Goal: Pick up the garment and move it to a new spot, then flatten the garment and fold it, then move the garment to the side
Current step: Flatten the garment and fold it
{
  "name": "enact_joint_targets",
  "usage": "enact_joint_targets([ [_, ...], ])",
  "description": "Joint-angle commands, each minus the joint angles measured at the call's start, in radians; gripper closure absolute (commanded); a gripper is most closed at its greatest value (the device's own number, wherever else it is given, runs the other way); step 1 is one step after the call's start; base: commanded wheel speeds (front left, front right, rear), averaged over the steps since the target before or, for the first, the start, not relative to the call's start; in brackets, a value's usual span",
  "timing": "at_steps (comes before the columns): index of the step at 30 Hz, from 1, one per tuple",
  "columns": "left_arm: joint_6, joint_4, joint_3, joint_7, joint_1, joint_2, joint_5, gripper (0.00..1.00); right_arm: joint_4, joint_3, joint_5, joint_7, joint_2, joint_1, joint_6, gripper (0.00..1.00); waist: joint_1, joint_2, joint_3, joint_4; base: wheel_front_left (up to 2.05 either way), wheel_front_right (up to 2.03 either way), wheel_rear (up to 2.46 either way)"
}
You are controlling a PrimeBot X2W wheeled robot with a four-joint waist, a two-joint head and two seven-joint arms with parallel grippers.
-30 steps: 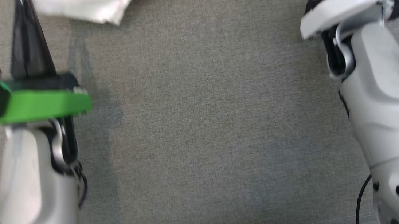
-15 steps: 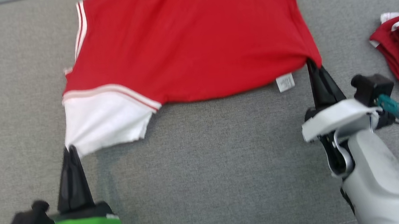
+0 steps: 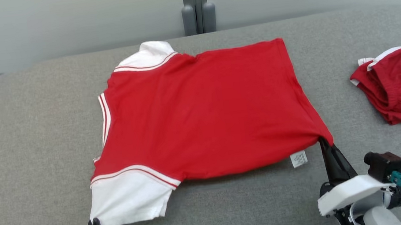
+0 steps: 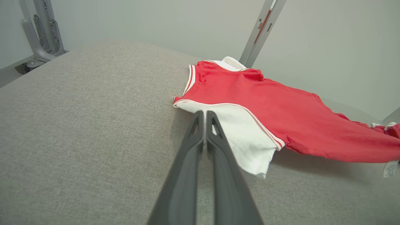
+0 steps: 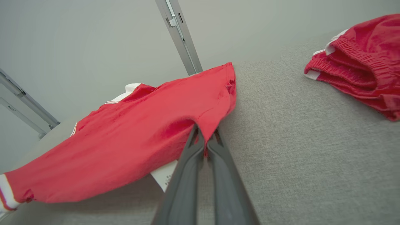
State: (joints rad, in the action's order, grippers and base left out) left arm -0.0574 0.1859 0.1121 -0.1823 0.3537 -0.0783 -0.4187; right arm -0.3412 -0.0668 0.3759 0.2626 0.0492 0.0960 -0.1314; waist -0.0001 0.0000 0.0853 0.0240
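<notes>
The garment (image 3: 201,116), a red shirt with white sleeves, lay spread on the grey padded surface (image 3: 34,143), with its near edge raised a little between our two grippers. Nearest us, the left gripper (image 3: 94,222) had its jaws pressed together on the corner of the near white sleeve (image 3: 128,200). The right gripper (image 3: 324,143) was clamped on the red hem corner, just beside the care label (image 3: 298,159).

We judged the cloth light, limp and a little stretchy. It sagged between the two holds, so corners and seams looked like the places to grip, with both arms sharing the tension.

We could not make out how much cloth sat inside the left pinch, and that arm was cut off at the head view's lower edge. Farther back, the far sleeve (image 3: 150,53) was bunched and partly hidden. Off to the right, well apart, lay crumpled red shorts (image 3: 396,82).
</notes>
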Motion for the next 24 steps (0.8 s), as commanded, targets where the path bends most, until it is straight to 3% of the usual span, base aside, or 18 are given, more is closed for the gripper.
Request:
enact_joint_targets([
  [1, -0.007, 0.012, 0.000, 0.013, 0.036, -0.011, 0.000, 1.00, 0.014, 0.002, 0.007, 0.003, 0.003, -0.036, 0.002, 1.00, 0.0001, 0.0000, -0.057, -0.008, 0.00, 0.00, 0.00],
  [12, 0.017, -0.020, 0.029, 0.056, 0.058, -0.027, -0.021, 1.00, -0.044, 0.003, 0.035, 0.003, 0.003, -0.097, 0.002, 1.00, 0.0001, 0.0000, -0.056, -0.019, 0.00, 0.00, 0.00],
  [24, 0.061, -0.139, 0.045, 0.026, -0.236, -0.031, -0.003, 1.00, -0.097, 0.000, 0.091, 0.003, 0.003, 0.013, 0.002, 1.00, 0.0001, 0.0000, 0.034, -0.020, 0.00, 0.00, 0.00],
])
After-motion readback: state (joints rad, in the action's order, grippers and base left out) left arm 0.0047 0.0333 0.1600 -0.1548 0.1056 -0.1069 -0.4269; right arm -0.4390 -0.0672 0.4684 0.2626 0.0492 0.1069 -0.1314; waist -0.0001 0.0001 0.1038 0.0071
